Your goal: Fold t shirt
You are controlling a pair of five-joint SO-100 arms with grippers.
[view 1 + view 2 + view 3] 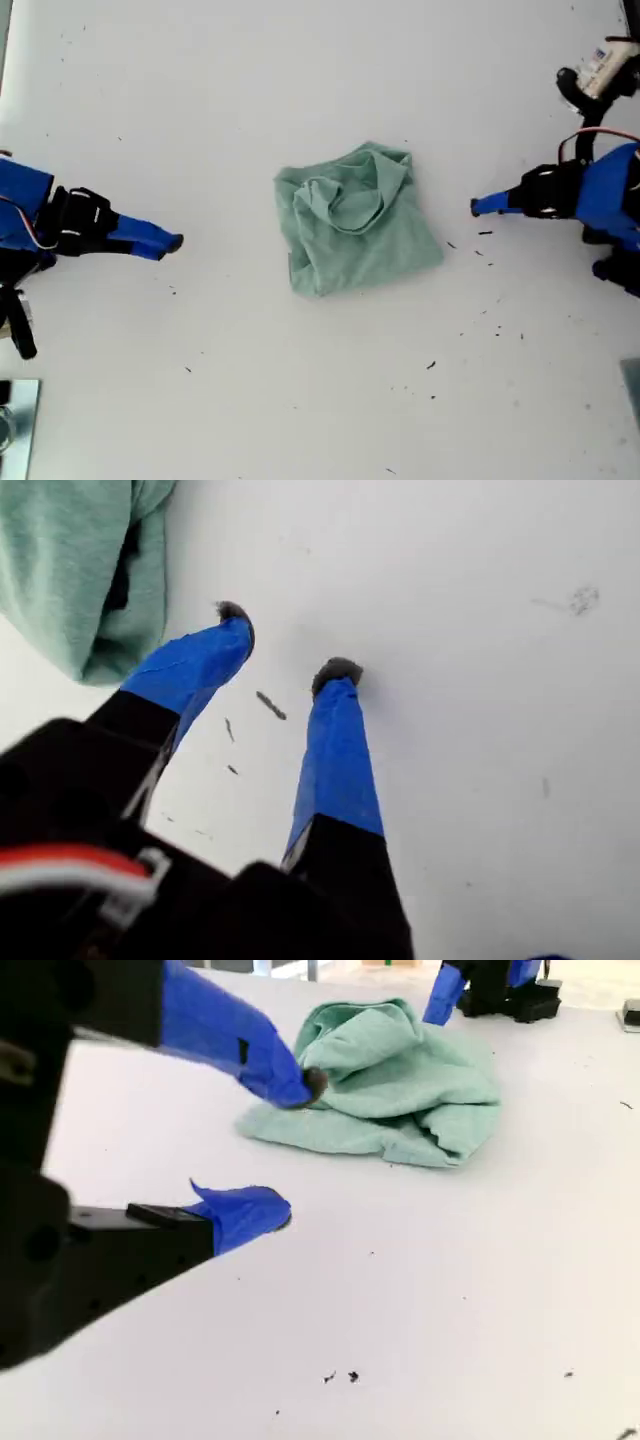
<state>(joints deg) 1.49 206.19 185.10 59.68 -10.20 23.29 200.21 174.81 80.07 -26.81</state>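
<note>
The t shirt (355,225) lies folded into a rough square at the middle of the white table, with its ribbed neckline on top. My first gripper (475,207) is at the exterior view's right, just off the shirt's edge and touching nothing. The first wrist view shows it open (287,640) over bare table, with the t shirt (70,570) off to one side. My second gripper (175,242) is at the exterior view's left, a good way from the shirt. It is partly open (293,1150) and empty, and the t shirt (400,1090) lies beyond its fingertips.
Dark specks (485,232) dot the table (250,100) near my first gripper and toward the front. A metal object (18,420) sits at the exterior view's lower left corner. A white-labelled motor (605,70) is at that view's upper right.
</note>
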